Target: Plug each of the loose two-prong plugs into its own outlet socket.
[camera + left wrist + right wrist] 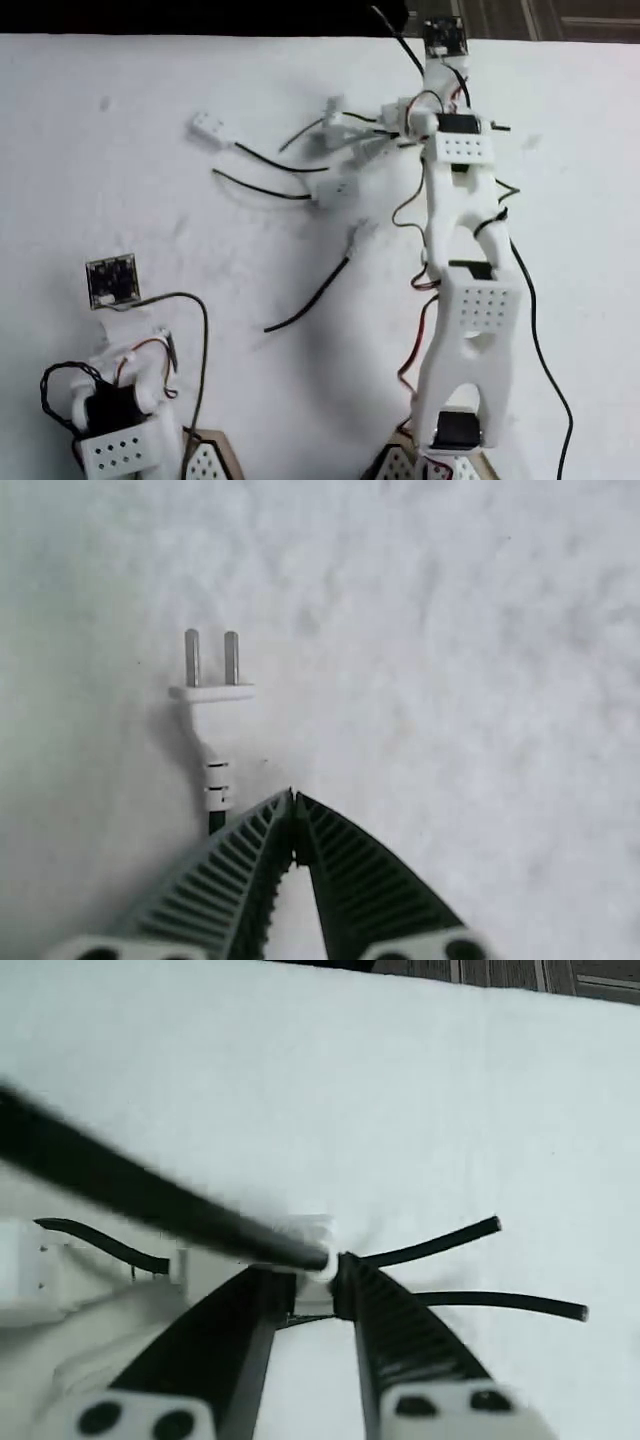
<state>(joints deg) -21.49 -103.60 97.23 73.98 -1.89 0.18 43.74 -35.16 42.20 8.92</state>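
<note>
- Your left gripper [293,805] is closed on nothing, its 2 fingers meeting at the tips above the table [480,630].
- Just beside those tips a 2-prong plug [212,695] lies flat, prongs pointing away from the gripper. Its dark cord passes under 1 finger.
- Your right gripper [315,1268] is clamped on a white plug [308,1230], and a black cord [150,1195] ends right at it.
- Past that gripper, 2 loose cable ends [490,1227] rest on the table.
- From above, your right arm [460,230] is stretched to the table's far side. A white block [208,127] with a cord and another plug [355,237] lie well apart from each other.
</note>
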